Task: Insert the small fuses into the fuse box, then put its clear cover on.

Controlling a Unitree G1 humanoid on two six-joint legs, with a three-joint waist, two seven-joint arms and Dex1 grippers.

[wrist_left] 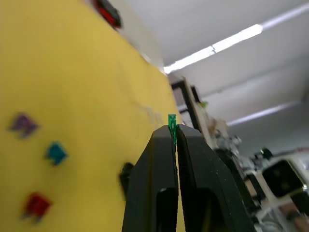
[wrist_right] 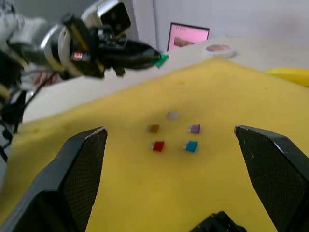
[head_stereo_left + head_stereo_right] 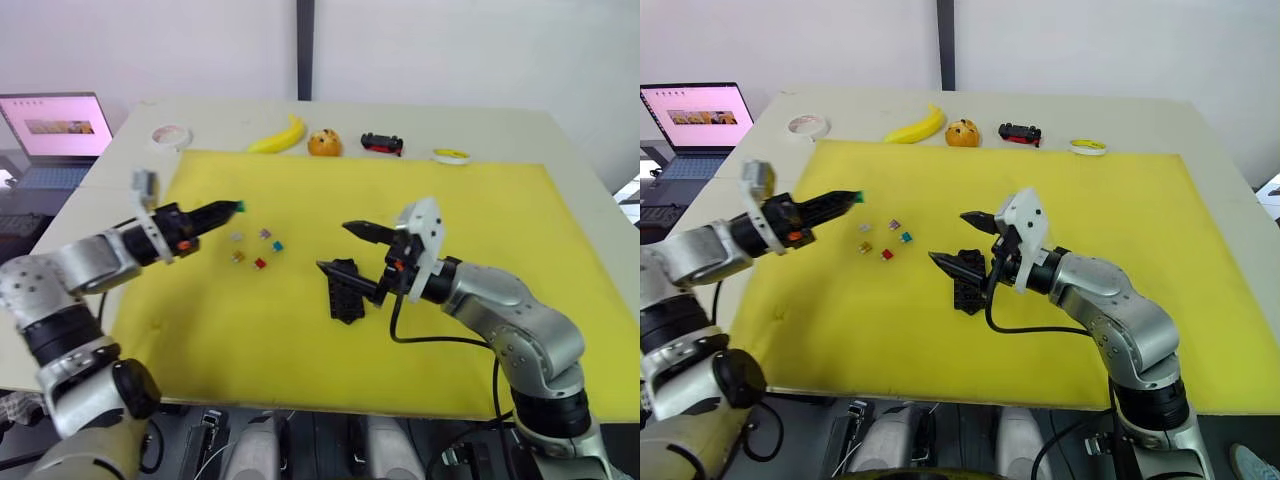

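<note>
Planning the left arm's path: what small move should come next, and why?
Probably carry the left gripper toward the fuse box: it is shut on the green fuse above the mat, while the right gripper is open and empty.

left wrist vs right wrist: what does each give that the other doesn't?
Left wrist alone: ceiling lights, and a close look along the left gripper, shut on the green fuse, whose tip sticks out.
Right wrist alone: the right gripper, open; the grey fuse, the orange-brown fuse, laptop, tape roll, banana.
Both: left gripper with the green fuse; purple, teal and red fuses on the yellow mat; part of the fuse box.
</note>
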